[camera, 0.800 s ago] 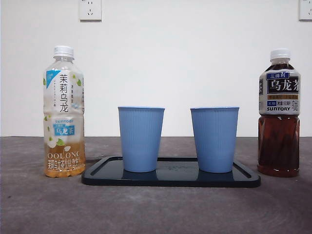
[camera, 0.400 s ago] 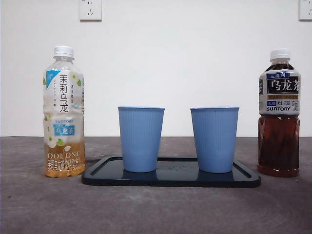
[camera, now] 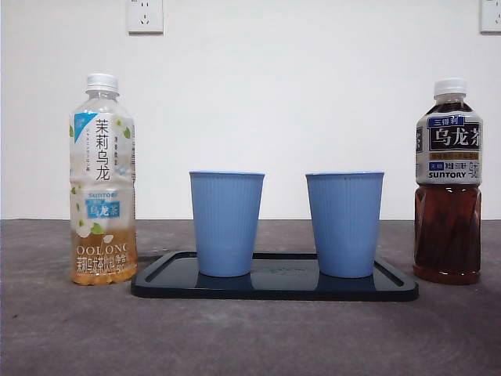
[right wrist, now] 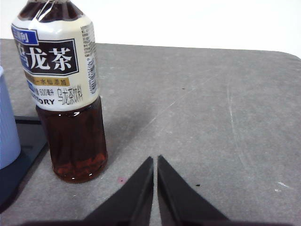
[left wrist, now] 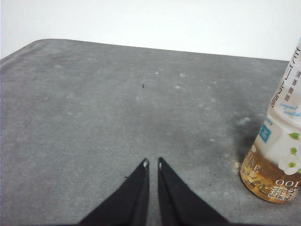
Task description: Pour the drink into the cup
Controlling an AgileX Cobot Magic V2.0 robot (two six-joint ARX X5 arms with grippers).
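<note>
On the tray (camera: 395,290), two cups (camera: 226,223), bottles flanking, wrist-only closed jaws.

In the left wrist view you see only the lower part of the pale jasmine-tea plastic bottle (left wrist: 277,155); its cap and far side run off the picture's edge. In the right wrist view the dark oolong-tea plastic bottle (right wrist: 66,94) loses its cap at the edge, and the ribbed blue plastic cup (right wrist: 7,127) and black flat tray (right wrist: 23,141) show as slivers. From the front, the cups hide their own insides from you.
</note>
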